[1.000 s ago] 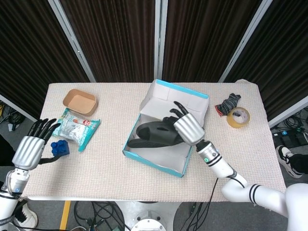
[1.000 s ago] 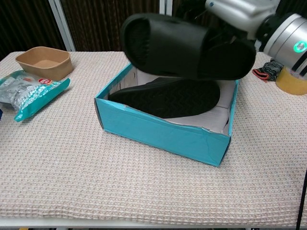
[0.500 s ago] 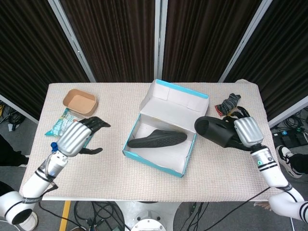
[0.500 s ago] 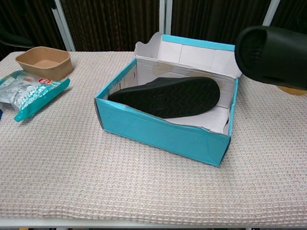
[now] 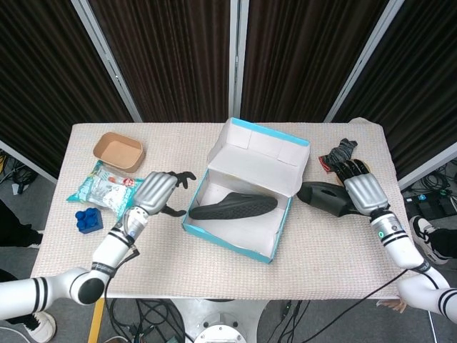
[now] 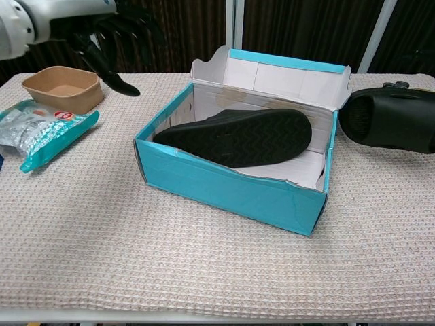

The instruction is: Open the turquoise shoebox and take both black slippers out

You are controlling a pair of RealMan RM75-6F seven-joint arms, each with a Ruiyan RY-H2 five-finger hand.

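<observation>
The turquoise shoebox stands open mid-table, lid flap up at the back. One black slipper lies inside it, on its side, sole facing the front. My right hand holds the other black slipper low over the table just right of the box. My left hand hovers open just left of the box, fingers spread toward its left wall, holding nothing.
A brown paper tray and a teal snack bag lie at the left, with a blue block near the left edge. A tape roll and a dark cloth sit behind my right hand.
My right hand has lowered the held slipper toward the table beside the box. My left hand has travelled right from the snack bag to the box's left side.
</observation>
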